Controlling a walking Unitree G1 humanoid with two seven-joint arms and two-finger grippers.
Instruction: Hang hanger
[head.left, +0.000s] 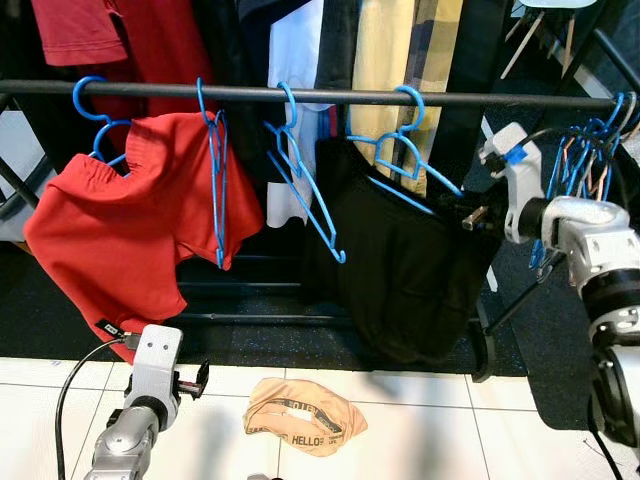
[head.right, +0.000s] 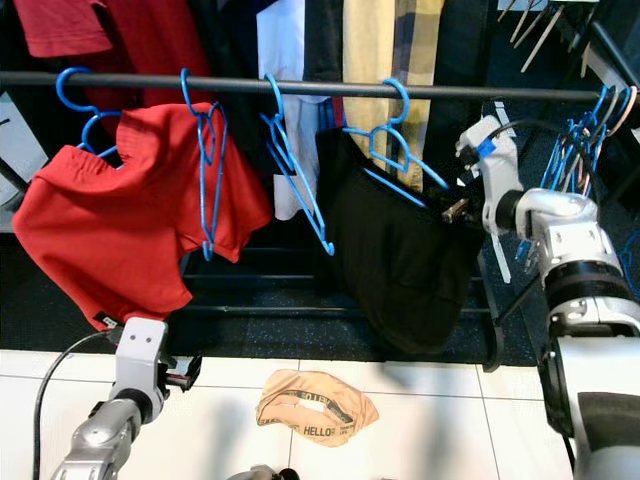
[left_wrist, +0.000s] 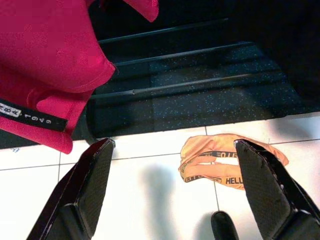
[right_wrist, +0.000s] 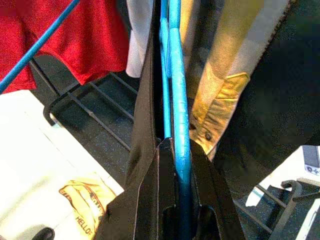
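Blue hanger (head.left: 405, 160) with black shirt (head.left: 400, 270) hooks the rail (head.left: 300, 95) at twelve o'clock; right gripper (head.left: 470, 215) pinches its arm, should release gently; left gripper (left_wrist: 175, 190) wide open, empty.

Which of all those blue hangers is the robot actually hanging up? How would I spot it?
Follow the black rail rightward from the red shirt, past two bare blue hangers. The next blue hanger is the one: its hook sits over the rail. Alone among them it carries a black garment, and the right gripper pinches its end.
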